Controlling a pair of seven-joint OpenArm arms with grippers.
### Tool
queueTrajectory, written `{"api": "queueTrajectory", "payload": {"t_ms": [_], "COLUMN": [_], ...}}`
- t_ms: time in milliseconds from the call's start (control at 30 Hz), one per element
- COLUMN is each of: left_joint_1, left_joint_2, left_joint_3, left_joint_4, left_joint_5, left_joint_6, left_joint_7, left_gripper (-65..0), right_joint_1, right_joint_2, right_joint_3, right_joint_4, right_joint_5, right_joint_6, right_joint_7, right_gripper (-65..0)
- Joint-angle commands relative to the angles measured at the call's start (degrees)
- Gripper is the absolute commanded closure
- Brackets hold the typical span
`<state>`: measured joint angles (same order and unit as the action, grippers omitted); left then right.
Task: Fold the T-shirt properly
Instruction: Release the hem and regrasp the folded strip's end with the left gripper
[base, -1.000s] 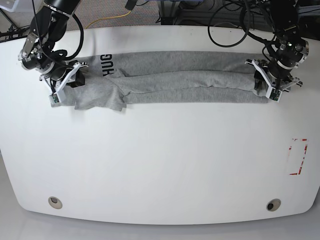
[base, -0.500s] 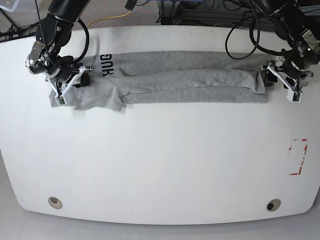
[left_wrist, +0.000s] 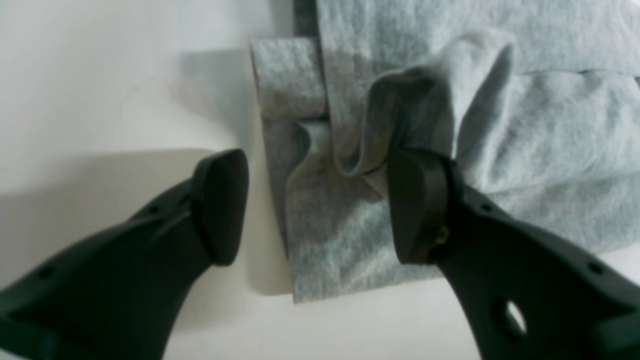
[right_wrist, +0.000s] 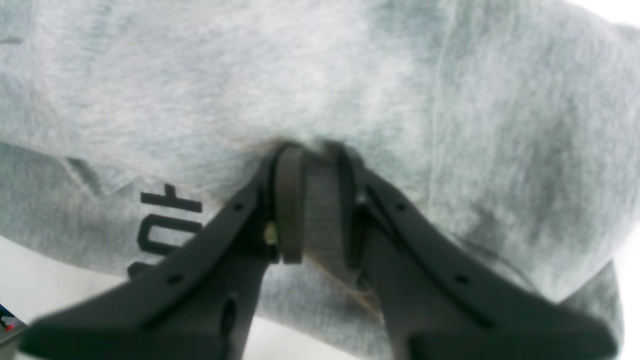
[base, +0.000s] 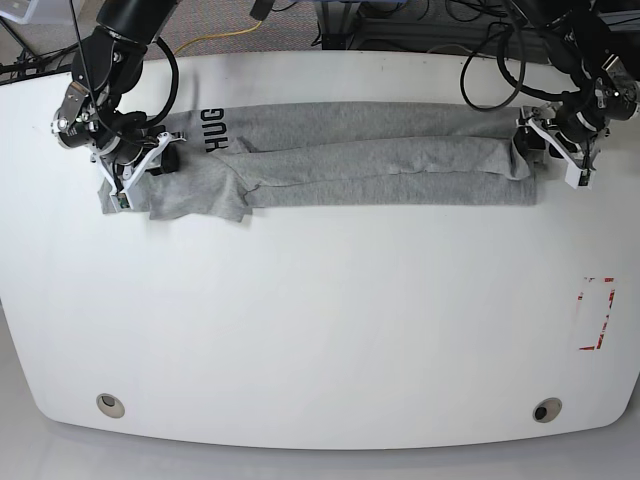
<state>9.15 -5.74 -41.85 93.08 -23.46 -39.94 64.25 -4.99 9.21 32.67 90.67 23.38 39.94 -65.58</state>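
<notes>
The T-shirt (base: 370, 165) lies as a long folded band across the far part of the white table (base: 320, 320). At its left end the right gripper (right_wrist: 315, 200) pinches a fold of cloth. At its right end the left gripper (left_wrist: 315, 200) stands wide open, one finger (left_wrist: 417, 200) touching a raised fold.

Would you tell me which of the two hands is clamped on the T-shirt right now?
The right hand, pinching grey cloth beside the black lettering; the left hand stands open at the T-shirt's other end.

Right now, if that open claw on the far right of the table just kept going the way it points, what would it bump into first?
Most likely the T-shirt. The left gripper stands open at its bunched end, one finger already against a raised fold; depth is hard to judge.
</notes>
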Motion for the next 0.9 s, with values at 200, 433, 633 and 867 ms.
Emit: {"api": "queueTrajectory", "payload": {"t_ms": [200,433,633,867], "left_joint_1": [-0.9,-2.3,-2.4,-1.9], "left_joint_2": [-0.7,-0.6,-0.5,-0.5], "left_joint_3": [0.7,2.3,2.4,4.6], "left_joint_4": [-3.1,-3.9,-4.0,2.2], "left_joint_5": [-1.3,-1.0,-1.0,-1.4], "left_joint_6": [-0.1,-0.1,-0.1,-0.1], "left_joint_7": [-0.9,-0.9,-1.2,-1.0], "left_gripper": [-41.0,-38.9,-4.3,0.0], "right_joint_1": [0.4,0.4,0.2,0.2], "right_joint_2": [0.6,0.6,0.6,0.5], "right_joint_3": [0.2,0.2,0.2,0.3], "right_joint_4": [0.8,0.6,0.5,0.5], "right_joint_5": [0.1,0.1,0.1,0.1], "right_joint_6": [0.1,0.1,0.1,0.1], "right_joint_7": [0.2,0.2,0.2,0.2], "right_gripper": [-10.9,-10.6,-10.5,-10.3]}}
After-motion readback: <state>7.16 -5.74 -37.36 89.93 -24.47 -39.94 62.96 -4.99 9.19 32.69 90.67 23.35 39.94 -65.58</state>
